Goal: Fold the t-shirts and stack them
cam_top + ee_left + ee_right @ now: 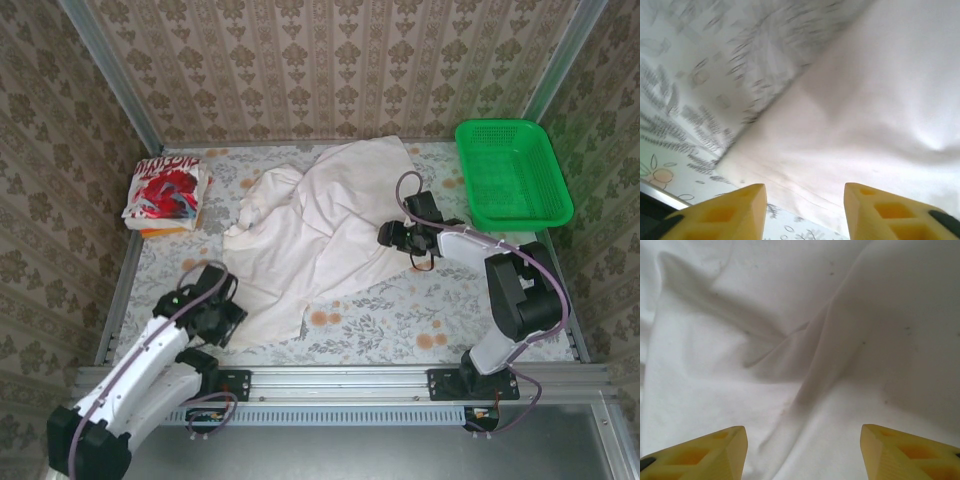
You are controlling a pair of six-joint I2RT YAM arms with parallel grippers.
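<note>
A large, wrinkled off-white cloth t-shirt [320, 230] lies spread and partly bunched across the middle of the floral-patterned tabletop [400, 320]. It reaches from the upper centre of the top view down toward the lower left. A second t-shirt, white with bold red print [165, 190], sits folded into a neat rectangle at the upper left of the tabletop, well apart from the off-white one. A green plastic mesh basket [500, 124] stands at the upper right.

The left gripper [232, 315] is at the lower-left corner of the off-white t-shirt. In the left wrist view its yellow fingers [740, 210] are spread, and the gap of the left gripper [805, 192] holds nothing; the shirt's straight hem [790, 165] runs diagonally just ahead of it over the patterned tabletop [690, 75].

The right gripper [390, 235] is over the shirt's right edge. In the right wrist view its fingers [890, 450] stand wide apart, with the right gripper [805, 435] above creased off-white fabric [790, 340] and gripping nothing.
</note>
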